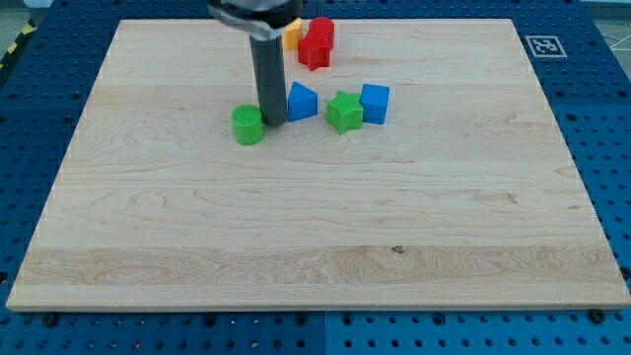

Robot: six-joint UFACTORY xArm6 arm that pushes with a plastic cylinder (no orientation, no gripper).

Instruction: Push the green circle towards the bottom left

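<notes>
The green circle (247, 125) sits on the wooden board (315, 217), left of centre in the upper half of the view. My tip (273, 122) stands just to its right, touching or nearly touching it, between the green circle and a blue triangular block (302, 102). The dark rod rises from the tip to the view's top.
A green star (344, 111) and a blue cube (375, 104) lie right of the blue triangular block. A red block (316, 42) and a partly hidden yellow block (292, 35) lie near the board's top edge. A blue perforated table (39, 118) surrounds the board.
</notes>
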